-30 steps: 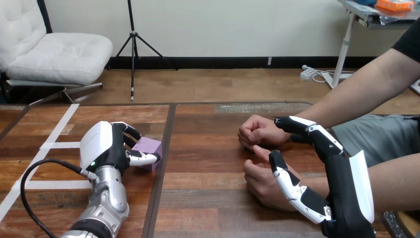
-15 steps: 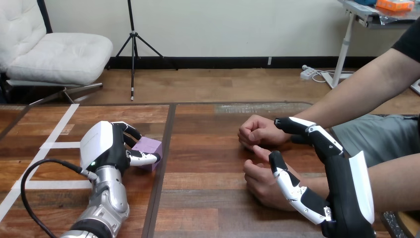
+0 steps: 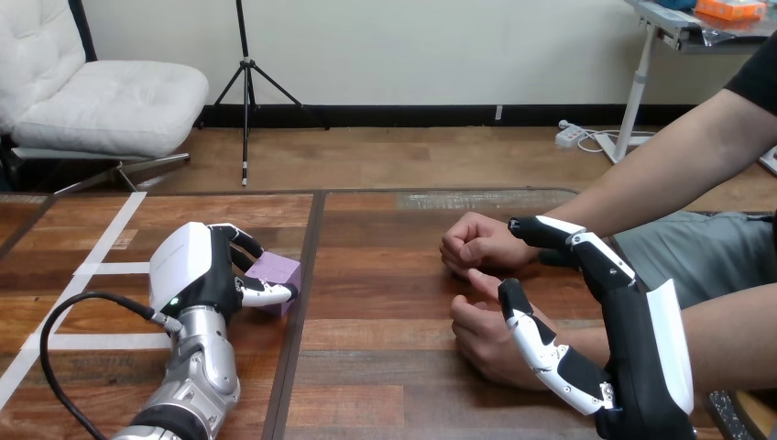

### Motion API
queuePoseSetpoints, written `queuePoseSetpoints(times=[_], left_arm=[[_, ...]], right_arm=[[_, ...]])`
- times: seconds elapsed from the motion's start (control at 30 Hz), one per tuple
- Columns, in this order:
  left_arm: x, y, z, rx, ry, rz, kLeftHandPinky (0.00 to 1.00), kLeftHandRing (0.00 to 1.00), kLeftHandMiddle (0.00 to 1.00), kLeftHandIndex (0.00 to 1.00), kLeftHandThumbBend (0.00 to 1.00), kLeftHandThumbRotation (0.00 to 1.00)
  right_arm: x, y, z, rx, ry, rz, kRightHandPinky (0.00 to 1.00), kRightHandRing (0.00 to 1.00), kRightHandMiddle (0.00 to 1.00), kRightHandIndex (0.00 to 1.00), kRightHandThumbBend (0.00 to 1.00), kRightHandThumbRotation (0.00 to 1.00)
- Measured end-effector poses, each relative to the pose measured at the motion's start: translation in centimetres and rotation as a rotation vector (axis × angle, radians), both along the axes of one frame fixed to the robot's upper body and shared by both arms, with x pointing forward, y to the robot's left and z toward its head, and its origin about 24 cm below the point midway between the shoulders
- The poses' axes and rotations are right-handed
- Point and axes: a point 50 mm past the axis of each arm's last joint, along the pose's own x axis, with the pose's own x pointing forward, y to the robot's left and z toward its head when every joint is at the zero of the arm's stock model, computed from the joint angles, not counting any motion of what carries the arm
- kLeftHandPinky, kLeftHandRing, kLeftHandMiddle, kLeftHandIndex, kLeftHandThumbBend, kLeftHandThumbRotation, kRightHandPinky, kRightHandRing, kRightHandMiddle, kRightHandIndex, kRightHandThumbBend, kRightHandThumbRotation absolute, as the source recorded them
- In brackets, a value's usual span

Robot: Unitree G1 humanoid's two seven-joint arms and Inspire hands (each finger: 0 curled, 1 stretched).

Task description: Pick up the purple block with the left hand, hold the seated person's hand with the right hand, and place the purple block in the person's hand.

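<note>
The purple block [image 3: 279, 272] rests on the wooden table [image 3: 385, 266] left of centre. My left hand [image 3: 192, 270] is shut on it, fingers [image 3: 240, 240] curled over its far side and thumb [image 3: 266, 293] across its near side. At the right, my right hand [image 3: 632, 339] stands open, with its thumb [image 3: 527, 330] stretched in front of the person's nearer hand [image 3: 481, 335] and its fingers [image 3: 573, 243] reaching toward the person's farther hand [image 3: 476, 243]. Both of the person's hands are loosely closed and rest on the table. I cannot tell whether my right hand touches either.
White tape lines [image 3: 96, 266] cross the table's left part. A dark seam [image 3: 302, 302] runs front to back between two table boards, just right of the block. The person's forearms [image 3: 678, 174] come in from the right edge.
</note>
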Motion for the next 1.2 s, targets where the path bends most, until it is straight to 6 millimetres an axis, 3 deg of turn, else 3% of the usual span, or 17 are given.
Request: queuePoseSetpoints(times=[1.2], left_arm=[[-0.42,-0.62,0.18,-0.112,-0.103,-0.061,0.45,0.47,0.52,0.56,0.67,0.00]], right_arm=[[0.00,0.01,0.00,0.000,0.000,0.000,0.73,0.76,0.75,0.73,0.39,0.28]])
